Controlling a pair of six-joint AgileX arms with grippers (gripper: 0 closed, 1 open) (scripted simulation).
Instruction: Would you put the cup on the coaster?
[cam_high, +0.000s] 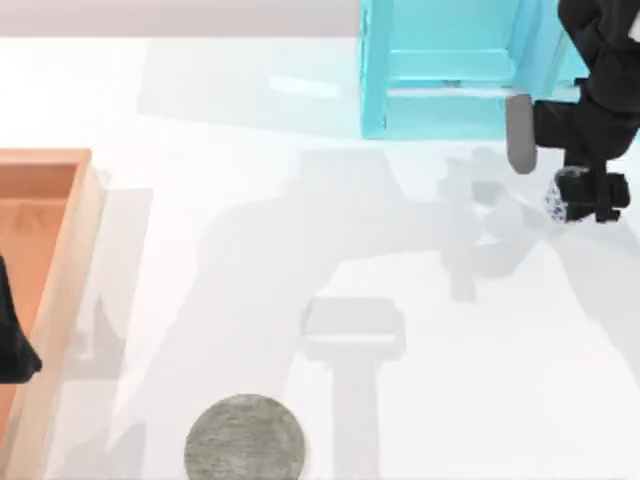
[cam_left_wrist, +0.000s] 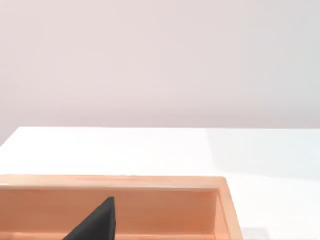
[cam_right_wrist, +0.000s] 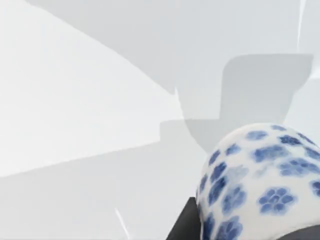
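The cup (cam_high: 556, 200), small and white with blue flowers, is held at the table's far right by my right gripper (cam_high: 577, 197), which is shut on it. In the right wrist view the cup (cam_right_wrist: 260, 180) sits close up, with dark fingers (cam_right_wrist: 181, 227) against its sides and the white table below it. The coaster (cam_high: 245, 438), a flat mottled grey disc, lies at the front edge left of centre, far from the cup. My left arm (cam_high: 12, 340) is parked at the left edge over a wooden tray, and one dark fingertip (cam_left_wrist: 99, 223) of it shows in the left wrist view.
A wooden tray (cam_high: 70, 270) lines the left side of the table; its far wall (cam_left_wrist: 125, 182) also shows from the left wrist. A translucent blue box (cam_high: 450, 70) stands at the back right, just behind my right arm. White tabletop lies between the cup and the coaster.
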